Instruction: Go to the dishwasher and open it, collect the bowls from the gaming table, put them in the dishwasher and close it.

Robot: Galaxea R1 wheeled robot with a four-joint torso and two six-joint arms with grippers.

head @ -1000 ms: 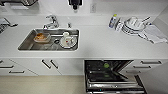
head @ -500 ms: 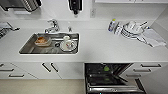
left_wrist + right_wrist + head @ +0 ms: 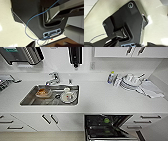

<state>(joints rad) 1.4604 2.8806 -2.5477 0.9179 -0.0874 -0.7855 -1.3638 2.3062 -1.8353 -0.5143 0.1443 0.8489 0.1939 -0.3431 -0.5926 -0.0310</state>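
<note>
The dishwasher [image 3: 108,127] stands open under the front edge of the white counter [image 3: 105,100], toward its right end, between white cabinet doors [image 3: 50,120] and drawers [image 3: 150,120]. Its inside is dark, with racks, and a small lime green bowl [image 3: 107,120] sits in the upper rack. I cannot say how it lies relative to my pincers, and I cannot tell if their fingers are wide or narrow.

In the head view, a steel sink [image 3: 51,95] is set in the counter left of the middle. It holds a container with something orange [image 3: 43,92] and white dishes [image 3: 67,96]. White plates [image 3: 130,82] are stacked near the back right corner, with a cloth [image 3: 151,89] just beside them.

My left wrist view shows a pale glossy floor [image 3: 11,32] and a thin blue cable [image 3: 32,18] crossing dark parts of my body. My right wrist view shows the same pale floor [image 3: 157,27].
</note>
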